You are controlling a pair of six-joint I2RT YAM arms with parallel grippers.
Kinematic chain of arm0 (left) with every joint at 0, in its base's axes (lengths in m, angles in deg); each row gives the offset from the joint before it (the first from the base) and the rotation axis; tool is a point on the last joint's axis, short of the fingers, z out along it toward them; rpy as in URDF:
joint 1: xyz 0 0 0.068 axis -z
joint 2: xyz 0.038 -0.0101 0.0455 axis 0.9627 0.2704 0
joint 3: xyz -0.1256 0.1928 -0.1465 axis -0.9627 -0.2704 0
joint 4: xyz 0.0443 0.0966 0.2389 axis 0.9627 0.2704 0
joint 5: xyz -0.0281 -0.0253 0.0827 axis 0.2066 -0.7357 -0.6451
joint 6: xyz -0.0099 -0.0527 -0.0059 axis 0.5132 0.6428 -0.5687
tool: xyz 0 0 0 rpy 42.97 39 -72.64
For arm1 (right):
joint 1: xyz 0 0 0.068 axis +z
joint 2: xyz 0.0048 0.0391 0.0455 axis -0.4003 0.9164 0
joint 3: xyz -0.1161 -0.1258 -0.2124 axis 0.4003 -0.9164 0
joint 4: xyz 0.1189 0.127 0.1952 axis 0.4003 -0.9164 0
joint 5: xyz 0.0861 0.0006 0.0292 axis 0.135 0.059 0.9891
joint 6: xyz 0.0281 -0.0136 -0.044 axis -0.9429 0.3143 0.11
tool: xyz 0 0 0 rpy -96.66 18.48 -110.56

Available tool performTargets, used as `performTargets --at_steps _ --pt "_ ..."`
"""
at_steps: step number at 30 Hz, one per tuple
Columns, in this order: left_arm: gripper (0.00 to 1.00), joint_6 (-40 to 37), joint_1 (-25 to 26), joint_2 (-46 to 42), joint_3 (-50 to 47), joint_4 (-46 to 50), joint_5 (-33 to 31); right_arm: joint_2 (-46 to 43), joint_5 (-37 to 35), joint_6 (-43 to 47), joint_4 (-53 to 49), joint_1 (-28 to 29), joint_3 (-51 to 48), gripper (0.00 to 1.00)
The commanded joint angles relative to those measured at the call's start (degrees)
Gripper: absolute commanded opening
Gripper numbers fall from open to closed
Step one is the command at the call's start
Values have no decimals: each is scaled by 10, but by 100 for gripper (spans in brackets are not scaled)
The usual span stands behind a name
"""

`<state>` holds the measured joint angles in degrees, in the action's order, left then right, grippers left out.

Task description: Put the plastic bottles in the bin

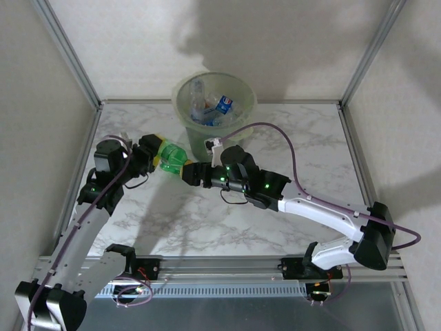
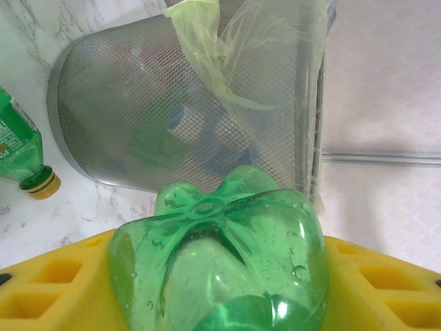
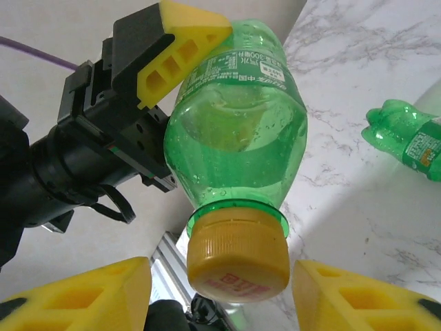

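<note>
While the left gripper (image 1: 157, 157) was clamped on the base end of a green bottle (image 1: 172, 156), the right gripper (image 1: 187, 172) faced it from the other side, at the cap end. The bottle lay roughly level between the two, raised off the marble tabletop (image 1: 310, 152) and just in front of the bin (image 1: 177, 103), slightly to its left.

From the right wrist, the yellow cap (image 3: 238, 258) pointed straight at the camera. The right gripper's yellow fingers (image 3: 89, 293) stood apart on either side of it, with a gap showing between each pad and the cap. One yellow finger (image 3: 180, 41) of the left gripper pressed on the bottle's labelled upper body, and droplets clung inside the green wall.

From the left wrist, the bottle's lobed base filled the lower middle, set between that gripper's yellow pads. Behind it rose the bin, whose wall looked like grey mesh lined with a pale green bag that hung over the rim.

Inside the bin lay several bottles (image 1: 222, 105), clear ones among them and one with a blue label. A second green bottle (image 3: 406, 138) with a yellow cap lay on its side on the tabletop near the foot of the bin, well apart from both grippers.
</note>
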<state>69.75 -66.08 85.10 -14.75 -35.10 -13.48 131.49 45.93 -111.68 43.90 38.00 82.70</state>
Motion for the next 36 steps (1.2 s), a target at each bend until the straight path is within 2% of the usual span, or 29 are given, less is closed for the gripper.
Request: performTargets --at_steps 1,9,16,18,20,21,24,29,36 --pt "56 -2 8 -9 17 -23 18 0 -6 -1 -2 -7 18 52" --pt "56 -15 11 -4 15 -22 28 7 -5 5 -10 -10 28 40" --pt "58 -27 12 -3 13 -18 25 8 -8 15 -31 -11 45 23" --pt "67 -35 12 -1 18 -14 20 6 -9 18 -38 -11 50 22" --pt "86 -47 12 -1 24 -3 9 3 -16 24 -47 -11 58 21" --pt "99 -55 11 -2 29 4 4 2 -22 29 -60 -13 68 21" --pt "100 -85 12 -3 46 22 -13 -4 -44 54 -106 -25 110 21" --pt "99 -143 12 -6 75 56 -38 0 -64 99 -187 -95 212 22" --pt "99 -158 11 -10 62 60 -57 70 -4 147 -248 -247 330 23"
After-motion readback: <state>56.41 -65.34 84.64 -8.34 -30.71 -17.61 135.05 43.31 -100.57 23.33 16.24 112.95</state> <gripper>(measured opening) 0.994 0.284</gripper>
